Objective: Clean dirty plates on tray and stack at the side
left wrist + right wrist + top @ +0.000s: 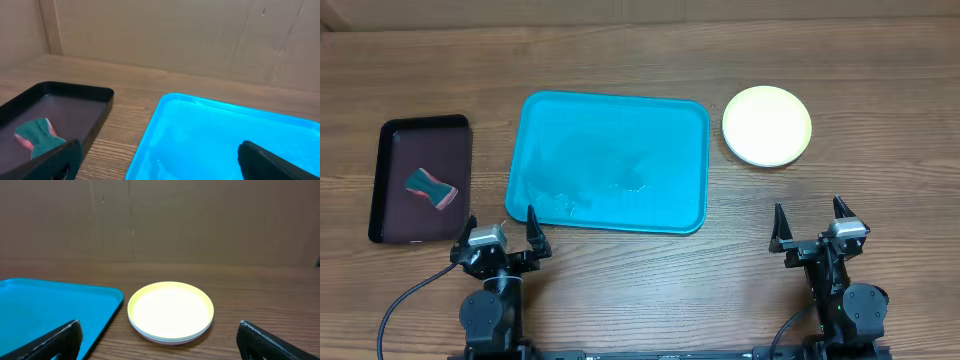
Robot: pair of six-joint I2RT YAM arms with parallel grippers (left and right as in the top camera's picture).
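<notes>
Plates (767,125) were stacked on the counter (650,290) just right of the tray (660,140), not touching its rim. Yellow-green-rimmed one was on top, with paler edges of the others showing under it in the right wrist view. Top plate looked clean. Tray sat mid-counter with faint pale streaks on its floor. Left gripper (501,222) was at the near edge by the tray's near-left corner, fingers spread wide, gripping nothing. Right gripper (808,212) was near-right, on the near side of the stack, also spread wide. Small dark tray (382,180) lay left of the blue one, with a green-and-pink sponge (430,187) in it.
</notes>
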